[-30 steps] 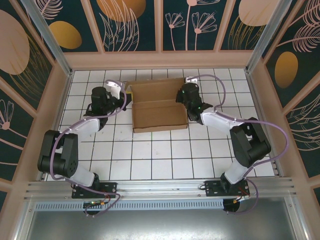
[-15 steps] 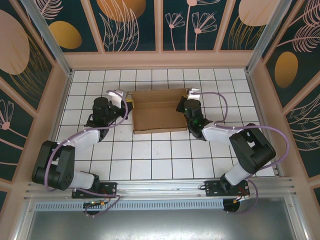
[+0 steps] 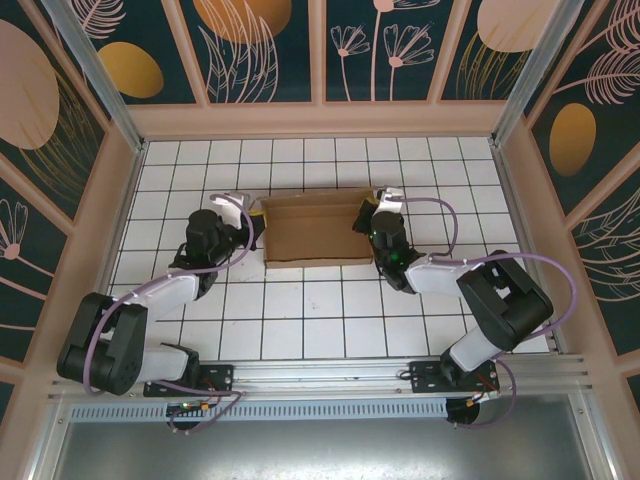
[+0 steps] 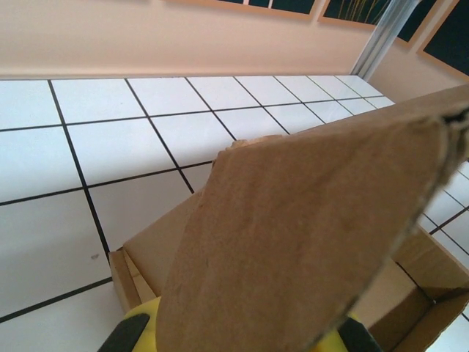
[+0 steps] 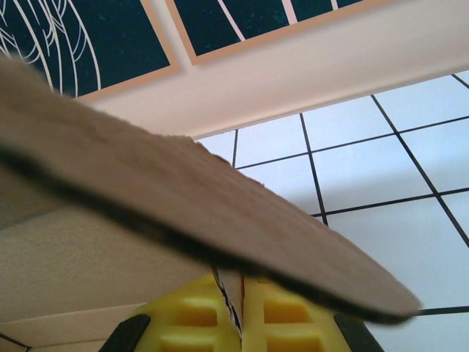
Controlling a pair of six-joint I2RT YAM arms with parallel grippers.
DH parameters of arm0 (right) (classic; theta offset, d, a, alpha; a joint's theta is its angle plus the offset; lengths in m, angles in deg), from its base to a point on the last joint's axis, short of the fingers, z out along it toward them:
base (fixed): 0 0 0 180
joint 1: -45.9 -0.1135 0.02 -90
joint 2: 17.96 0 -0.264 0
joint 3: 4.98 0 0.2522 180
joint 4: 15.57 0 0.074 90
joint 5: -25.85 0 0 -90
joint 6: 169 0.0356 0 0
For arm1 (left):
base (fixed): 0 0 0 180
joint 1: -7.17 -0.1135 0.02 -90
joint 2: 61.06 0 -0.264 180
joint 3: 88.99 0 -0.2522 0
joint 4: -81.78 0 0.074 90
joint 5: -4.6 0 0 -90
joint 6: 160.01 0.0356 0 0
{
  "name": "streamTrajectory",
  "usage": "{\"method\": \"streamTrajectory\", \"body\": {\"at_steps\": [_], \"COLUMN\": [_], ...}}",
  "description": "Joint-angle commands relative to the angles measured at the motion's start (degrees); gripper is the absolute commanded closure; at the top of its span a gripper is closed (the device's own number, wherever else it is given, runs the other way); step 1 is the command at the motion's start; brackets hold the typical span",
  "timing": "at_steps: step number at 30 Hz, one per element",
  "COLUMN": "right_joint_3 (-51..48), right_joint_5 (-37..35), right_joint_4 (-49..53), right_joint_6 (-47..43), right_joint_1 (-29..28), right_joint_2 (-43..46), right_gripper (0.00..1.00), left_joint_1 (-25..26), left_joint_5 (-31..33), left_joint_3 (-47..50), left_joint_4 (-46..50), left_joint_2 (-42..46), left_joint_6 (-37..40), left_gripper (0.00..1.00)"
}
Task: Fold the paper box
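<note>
The paper box [image 3: 312, 230] is plain brown cardboard, lying mid-table with its rear panel lifted and leaning toward me. My left gripper [image 3: 251, 212] is shut at the box's left end. In the left wrist view a broad rounded flap [image 4: 308, 235] covers the jaws, and yellow fingers [image 4: 135, 328] peek out beneath it. My right gripper [image 3: 367, 210] is shut at the box's right end. In the right wrist view its yellow fingers [image 5: 192, 317] pinch a thin cardboard edge at the right gripper [image 5: 240, 314], under a slanting flap [image 5: 183, 198].
The white tiled table [image 3: 320, 310] stretches wide in front of the box. Beige walls [image 3: 320, 118] close in the back and both sides. A metal rail [image 3: 320, 378] with the arm bases runs along the near edge.
Both grippers have come toward the near side, carrying the rear panel with them. The panel was already raised and has swung forward, so the box looks shorter from above.
</note>
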Motion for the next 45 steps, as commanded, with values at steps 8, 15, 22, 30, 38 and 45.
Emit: {"method": "streamTrajectory", "body": {"at_steps": [8,15,22,30,38,45], "right_joint_3": [-7.3,-11.0,-16.6,-22.1,-28.2,-16.6], "right_joint_5": [3.8,5.7,8.6,11.0,12.9,10.3], "right_joint_4": [4.5,2.7,-0.2,3.1,4.9,22.5], "right_joint_6": [4.9,3.3,0.0,-2.3,-4.3,-4.7], "right_joint_1": [-4.5,-5.0,-5.1,-5.1,-5.0,-3.8], "right_joint_2": [-1.0,3.4,12.1,25.6,47.4,53.4], "right_gripper": [1.0,0.68,0.54,0.48,0.54,0.62], "left_joint_1": [1.2,1.6,2.0,2.5,3.0,6.7], "left_joint_5": [1.0,3.1,4.5,5.9,5.9,8.7], "left_joint_3": [5.4,6.7,6.9,7.9,7.3,4.7], "left_joint_4": [5.2,6.5,7.2,5.8,5.3,8.3], "left_joint_2": [1.8,4.2,4.9,4.3,2.7,-1.7], "left_joint_6": [-3.8,-4.0,-3.7,-4.5,-4.4,-1.9], "left_gripper": [1.0,1.0,1.0,1.0,1.0,0.96]}}
